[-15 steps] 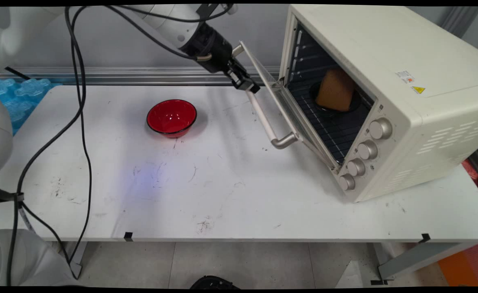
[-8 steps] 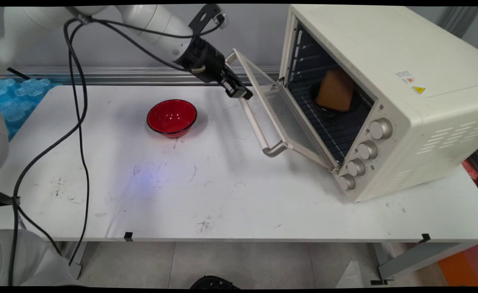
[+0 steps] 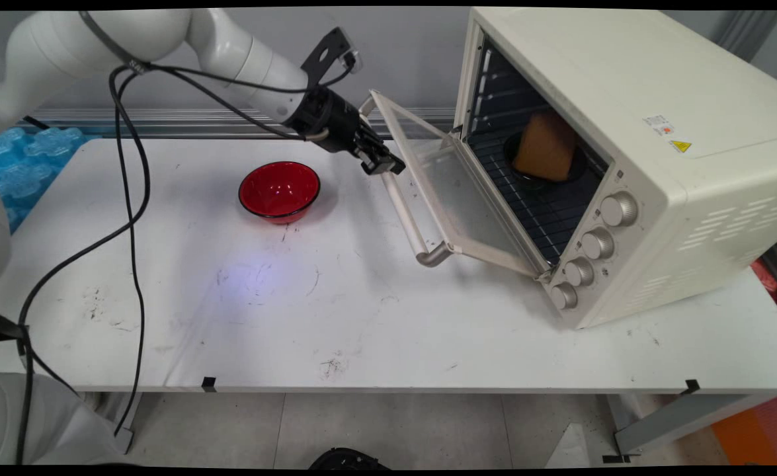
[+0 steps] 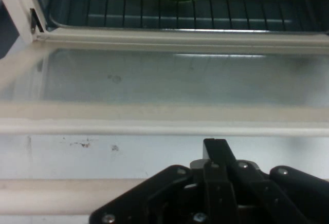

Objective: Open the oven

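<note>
We see the gripper (image 3: 380,162) with its two fingers (image 4: 218,154) pressed together, no gap between them, and nothing held. In the main view its tip sits right at the upper end of the oven door's handle (image 3: 409,221); whether it actually touches the bar we cannot tell. In the hand view the closed fingers point across the handle bar (image 4: 154,127) toward the glass of the door (image 4: 164,77).

The door (image 3: 457,192) hangs partly lowered, hinged at the bottom of the toaster oven (image 3: 626,152), its free edge tilted out toward the table's left. Inside, on the wire rack (image 3: 540,211), a brown wedge of bread (image 3: 545,147) stands on a dark dish (image 3: 576,165).

A red bowl (image 3: 279,190) sits on the white table (image 3: 362,317), near the gripper on its left, well apart from the door. The stretch of table in front of the door and bowl, down to the near edge, carries only scuff marks. The oven's four knobs (image 3: 590,248) face the near left.

The arm (image 3: 163,39) comes in from the upper left, sloping down and rightward to the wrist, with black cables (image 3: 133,198) looping down off it past the table's left side.
</note>
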`<state>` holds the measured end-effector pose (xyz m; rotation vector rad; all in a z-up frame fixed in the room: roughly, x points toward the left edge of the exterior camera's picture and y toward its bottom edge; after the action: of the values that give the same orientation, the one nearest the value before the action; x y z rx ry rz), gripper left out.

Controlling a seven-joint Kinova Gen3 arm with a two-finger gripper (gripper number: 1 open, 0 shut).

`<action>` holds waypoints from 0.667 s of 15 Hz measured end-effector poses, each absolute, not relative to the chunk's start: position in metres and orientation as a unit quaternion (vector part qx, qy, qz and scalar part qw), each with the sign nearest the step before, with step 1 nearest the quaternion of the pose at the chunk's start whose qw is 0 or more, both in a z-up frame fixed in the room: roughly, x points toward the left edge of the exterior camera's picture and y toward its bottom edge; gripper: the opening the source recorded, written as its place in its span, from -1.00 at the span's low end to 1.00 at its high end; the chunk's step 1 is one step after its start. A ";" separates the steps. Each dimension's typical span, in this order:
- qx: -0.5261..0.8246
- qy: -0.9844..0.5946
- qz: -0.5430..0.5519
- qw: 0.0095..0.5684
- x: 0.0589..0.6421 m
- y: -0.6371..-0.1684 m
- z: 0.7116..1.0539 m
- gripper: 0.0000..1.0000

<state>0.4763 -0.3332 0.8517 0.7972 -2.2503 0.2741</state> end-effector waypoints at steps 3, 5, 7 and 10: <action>0.299 -0.875 0.112 0.364 0.479 -0.332 0.841 -1.00; 0.291 -0.876 0.115 0.366 0.480 -0.331 0.832 -1.00; 0.284 -0.878 0.118 0.367 0.482 -0.329 0.824 -1.00; 0.274 -0.880 0.121 0.368 0.485 -0.327 0.813 -1.00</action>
<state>0.4848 -0.3269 0.8133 0.7039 -2.2599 0.3098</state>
